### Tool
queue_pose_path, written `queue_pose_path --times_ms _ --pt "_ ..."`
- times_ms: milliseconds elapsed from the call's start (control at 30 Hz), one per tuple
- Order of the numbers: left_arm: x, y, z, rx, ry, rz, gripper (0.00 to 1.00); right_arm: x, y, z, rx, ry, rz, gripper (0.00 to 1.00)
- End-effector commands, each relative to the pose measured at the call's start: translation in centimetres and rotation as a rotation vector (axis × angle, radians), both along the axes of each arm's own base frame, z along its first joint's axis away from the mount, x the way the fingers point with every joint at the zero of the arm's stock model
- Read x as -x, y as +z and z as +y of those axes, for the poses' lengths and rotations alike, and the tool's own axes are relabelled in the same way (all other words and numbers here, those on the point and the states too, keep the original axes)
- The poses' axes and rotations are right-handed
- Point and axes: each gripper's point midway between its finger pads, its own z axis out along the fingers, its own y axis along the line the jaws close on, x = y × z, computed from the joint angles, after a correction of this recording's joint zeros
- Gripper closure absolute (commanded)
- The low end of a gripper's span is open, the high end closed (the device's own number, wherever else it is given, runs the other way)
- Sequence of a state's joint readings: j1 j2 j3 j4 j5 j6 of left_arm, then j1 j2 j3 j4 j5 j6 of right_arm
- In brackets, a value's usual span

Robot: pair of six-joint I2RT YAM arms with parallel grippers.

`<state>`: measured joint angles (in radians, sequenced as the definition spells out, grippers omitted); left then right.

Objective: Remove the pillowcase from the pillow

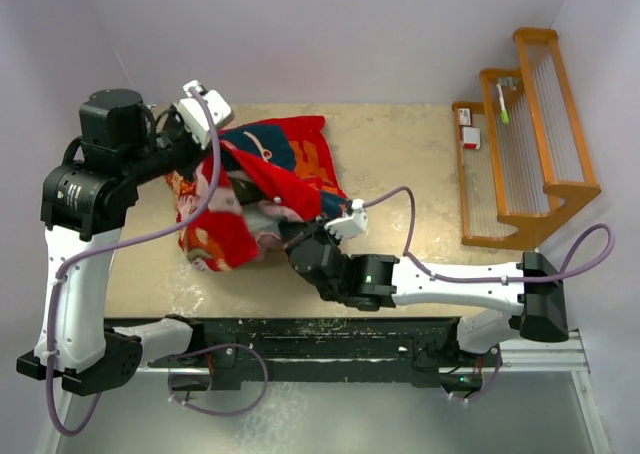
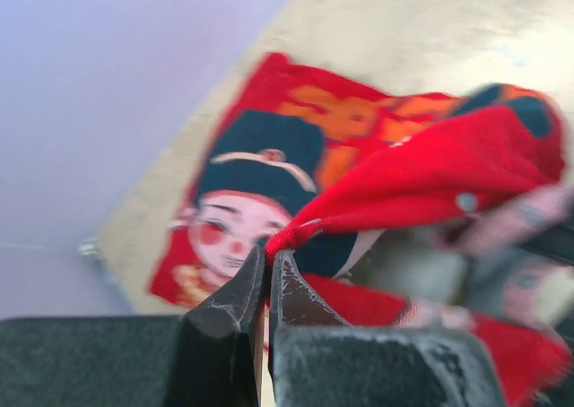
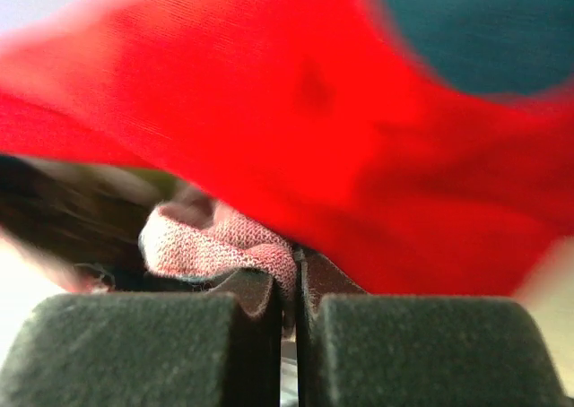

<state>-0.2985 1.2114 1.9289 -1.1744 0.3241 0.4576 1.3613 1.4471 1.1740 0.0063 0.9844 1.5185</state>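
Note:
The red-orange pillowcase [image 1: 262, 179] lies bunched on the left half of the table, its printed cartoon face [image 2: 238, 214] turned up. My left gripper [image 1: 218, 146] [image 2: 267, 260] is shut on a gathered red edge of the cover and holds it above the table. My right gripper [image 1: 298, 238] [image 3: 296, 265] is shut on a fold of the cover's pinkish-mauve inside [image 3: 220, 241], with red cloth draped over it. The pillow is hidden in the bunched cover. A pale patch [image 1: 268, 216] shows at the opening, but I cannot tell whether it is pillow or lining.
A wooden rack [image 1: 525, 139] stands at the table's right edge, holding a small red-and-white box [image 1: 468, 130] and a green-and-white pen [image 1: 502, 102]. Bare tan tabletop [image 1: 400, 164] lies between the cover and the rack. Pale walls close the back and sides.

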Motion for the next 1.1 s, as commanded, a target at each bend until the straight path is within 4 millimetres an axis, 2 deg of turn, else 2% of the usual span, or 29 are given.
queue_pose_path --times_ms 0,133,367,467,600,667,967,1033,1067 --pt "-3.3 10.0 4.4 -0.081 0.199 -0.486 1.0 1.3 -6.5 -4.9 0.239 -0.049 0.045 1.0" --pt "-4.0 11.6 5.3 -0.127 0.24 -0.555 1.0 2.3 -8.5 -7.2 0.238 -0.049 0.068 1.0" --pt "-4.3 12.4 5.3 -0.103 0.255 -0.558 1.0 4.2 -10.9 -7.6 0.263 0.007 0.114 1.0" --pt "-4.7 13.2 6.2 -0.105 0.312 -0.597 1.0 6.1 -13.5 -7.5 0.258 0.033 0.174 1.0" --pt "-5.4 14.9 8.1 -0.123 0.433 -0.655 1.0 8.7 -18.4 -8.8 0.246 0.017 0.277 1.0" --pt "-5.6 15.5 8.7 -0.13 0.47 -0.679 1.0 9.2 -19.4 -9.2 0.228 0.011 0.298 1.0" --pt "-5.3 17.2 10.3 -0.117 0.567 -0.733 1.0 9.0 -17.8 -9.5 0.204 -0.002 0.266 1.0" --pt "-5.1 16.8 9.5 -0.091 0.52 -0.705 1.0 9.1 -17.6 -9.4 0.221 0.013 0.253 1.0" --pt "-4.7 16.0 8.2 -0.067 0.448 -0.665 1.0 9.0 -16.9 -9.0 0.253 0.033 0.219 1.0"
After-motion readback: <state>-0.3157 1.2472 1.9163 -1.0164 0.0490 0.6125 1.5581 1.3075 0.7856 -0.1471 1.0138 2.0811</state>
